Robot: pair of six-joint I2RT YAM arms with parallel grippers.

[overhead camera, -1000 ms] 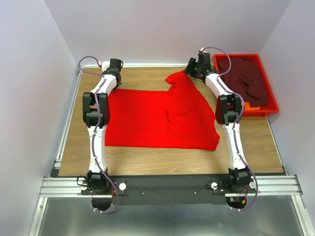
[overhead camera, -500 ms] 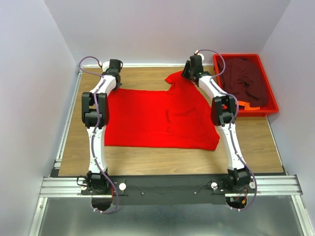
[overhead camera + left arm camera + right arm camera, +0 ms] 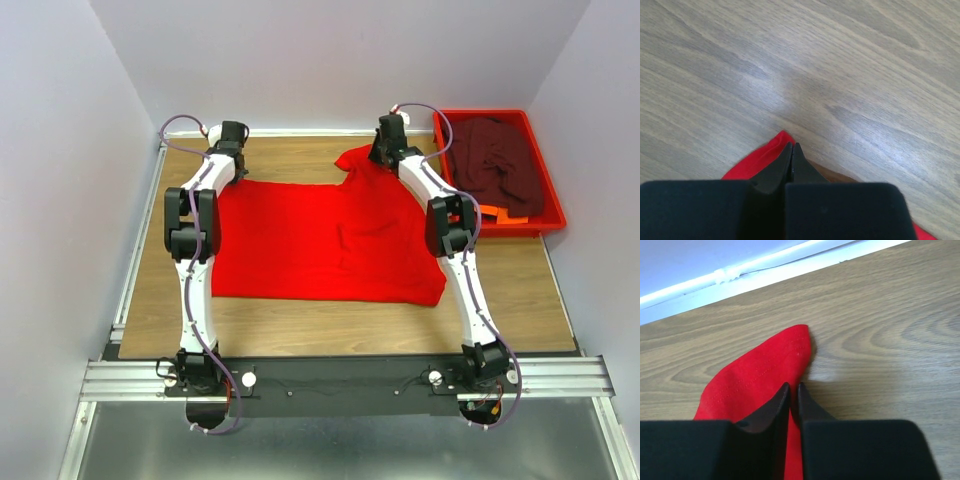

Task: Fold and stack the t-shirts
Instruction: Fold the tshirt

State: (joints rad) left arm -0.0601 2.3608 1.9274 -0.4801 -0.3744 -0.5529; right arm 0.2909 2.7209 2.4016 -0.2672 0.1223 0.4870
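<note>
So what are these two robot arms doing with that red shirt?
Each arm has hold of a bright red t-shirt spread on the wooden table. The left gripper is closed on its far left corner, the right gripper on its far right tip. It looks partly folded already. A dark maroon t-shirt lies bunched in the red tray at the right.

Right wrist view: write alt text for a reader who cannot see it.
The right gripper pinches a pointed corner of the red shirt, which lies on a wooden table. A white rail runs along the table's far edge.
</note>
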